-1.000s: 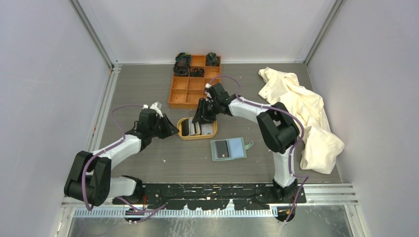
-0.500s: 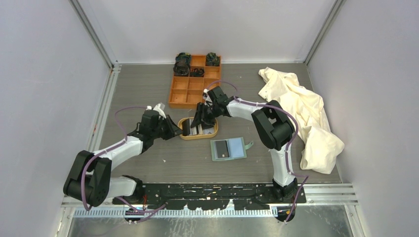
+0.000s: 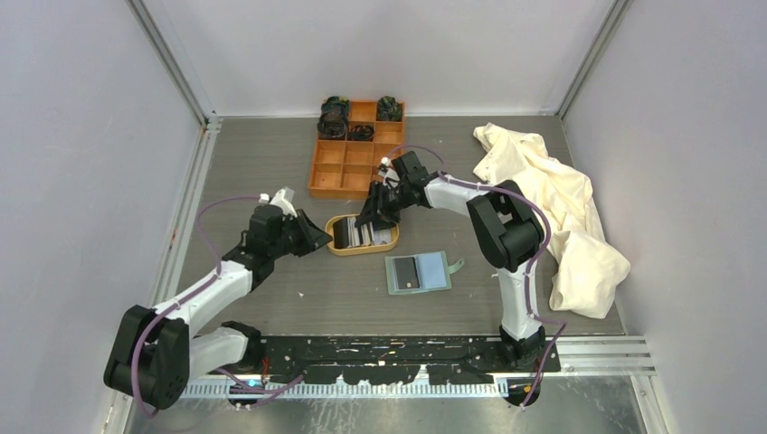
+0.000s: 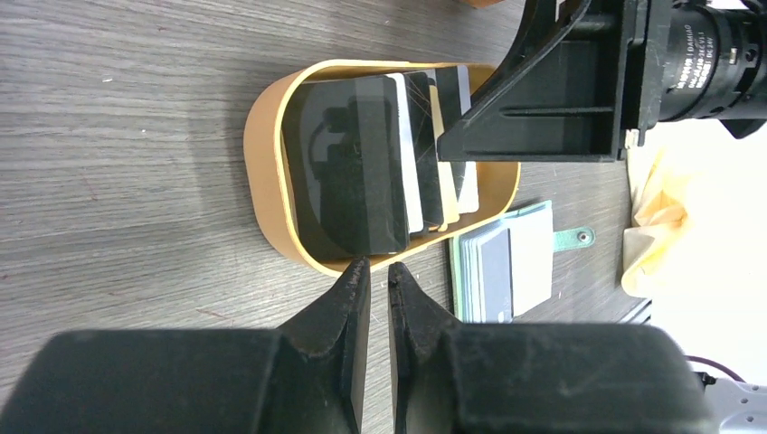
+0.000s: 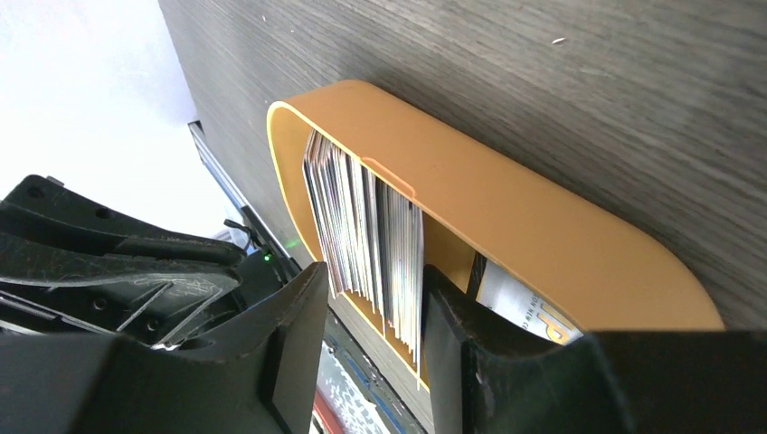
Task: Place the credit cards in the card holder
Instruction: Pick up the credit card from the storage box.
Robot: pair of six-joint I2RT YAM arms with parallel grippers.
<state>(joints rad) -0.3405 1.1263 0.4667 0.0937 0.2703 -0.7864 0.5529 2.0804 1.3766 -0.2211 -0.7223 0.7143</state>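
Several credit cards (image 5: pixel 362 226) stand on edge in an oval tan tray (image 5: pixel 506 208); in the left wrist view a dark card (image 4: pixel 348 172) faces front. My right gripper (image 5: pixel 371 298) is open, one finger on each side of the loose stack, above the tray (image 3: pixel 362 251) in the top view (image 3: pixel 373 217). My left gripper (image 4: pixel 371 267) is shut to a thin slit and empty, with its tips at the tray's rim (image 4: pixel 267 181); in the top view (image 3: pixel 318 240) it is at the tray's left end. The sage-green card holder (image 3: pixel 418 272) lies open in front of the tray, with cards in its pockets (image 4: pixel 506 271).
An orange twelve-compartment box (image 3: pixel 348 163) with dark items in its far cells stands behind the tray. A crumpled cream cloth (image 3: pixel 552 208) covers the right side of the table. Grey walls enclose the table on three sides.
The right gripper has shifted slightly right over the tray. The left arm's elbow has swung left and toward the front, while its gripper stays at the tray's left end.
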